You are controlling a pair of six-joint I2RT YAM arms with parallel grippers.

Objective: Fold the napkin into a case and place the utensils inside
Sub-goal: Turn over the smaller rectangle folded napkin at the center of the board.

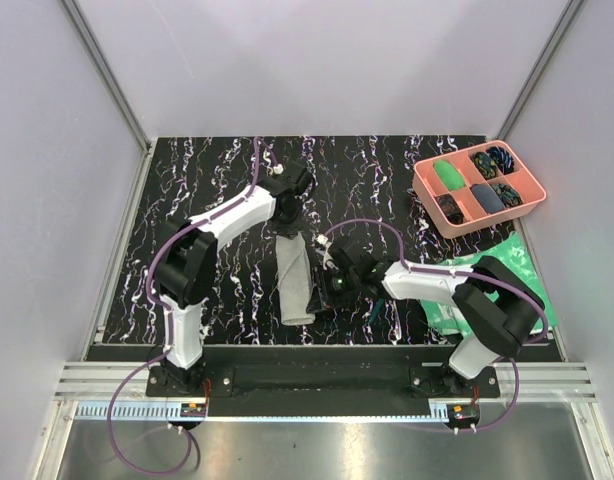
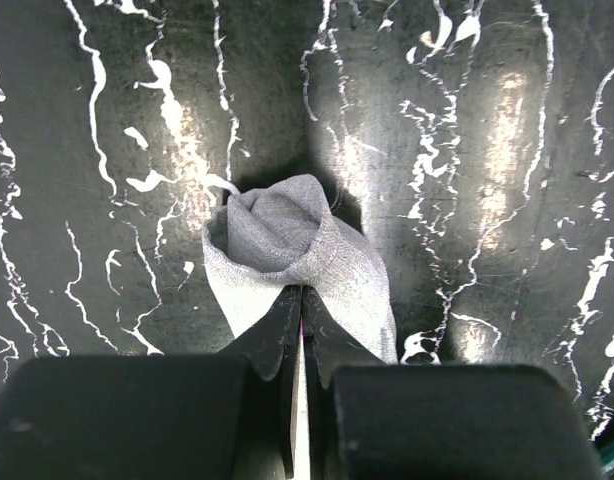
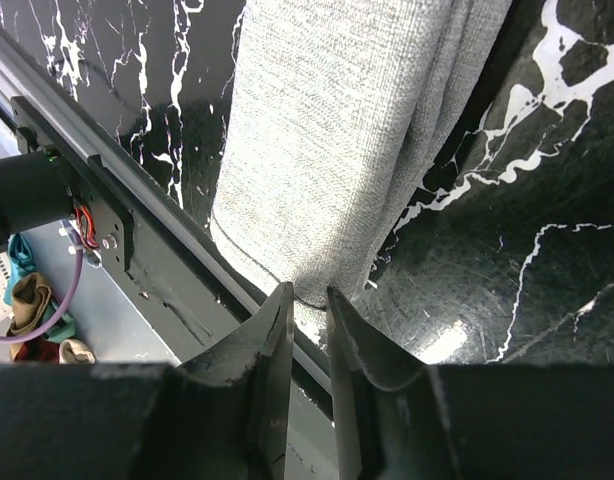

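Here, the napkin lies on the black marbled table as a long narrow strip, folded lengthwise, and it runs between the two pairs of jaws.

The left gripper is clenched on the far end of the strip. Its fingers are pressed together with only a thin sliver of cloth between them. Just ahead of the tips the grey cloth is bunched into a small rolled lump. More cloth spreads from under the tips to both sides and touches the table.

The right gripper is at the other, near end. Its jaws stand with a narrow gap, and the hem of the strip sits at the mouth of this gap, against the tips. I cannot tell if the hem is pinched or only lies against the fingers. Ahead of these jaws the strip goes away flat, with several layers showing at its right edge. To the left of them, just beside the hem, runs the dark rail of the table edge.

Behind the right jaws, beside that arm, lies a green-and-white sheet. Farther back from it stands a pink tray with compartments.
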